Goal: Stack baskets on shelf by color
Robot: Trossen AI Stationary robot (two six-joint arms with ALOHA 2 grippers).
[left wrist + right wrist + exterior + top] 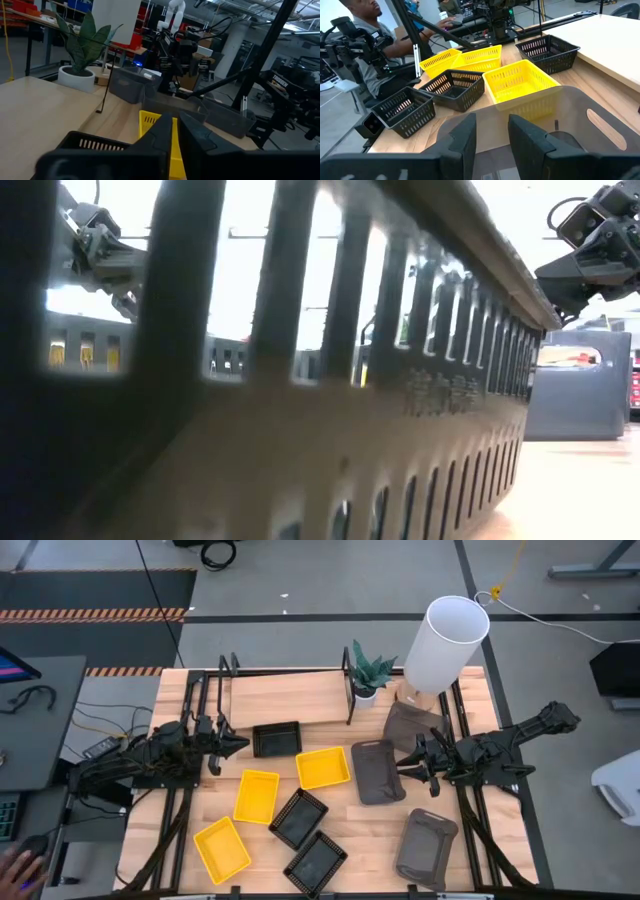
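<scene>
Nine baskets lie scattered on the table, resting on their bottoms. Three are yellow. Three are black. Three are dark grey. The light-wood shelf stands at the far side between black rails and bears no basket. My left gripper is shut and hovers just left of the far black basket. My right gripper is open and hovers over the right end of the middle grey basket.
A white cylinder lamp shade and a small potted plant stand at the far right of the table. A black basket's slatted wall fills most of the low view. A person sits beyond the table's left side.
</scene>
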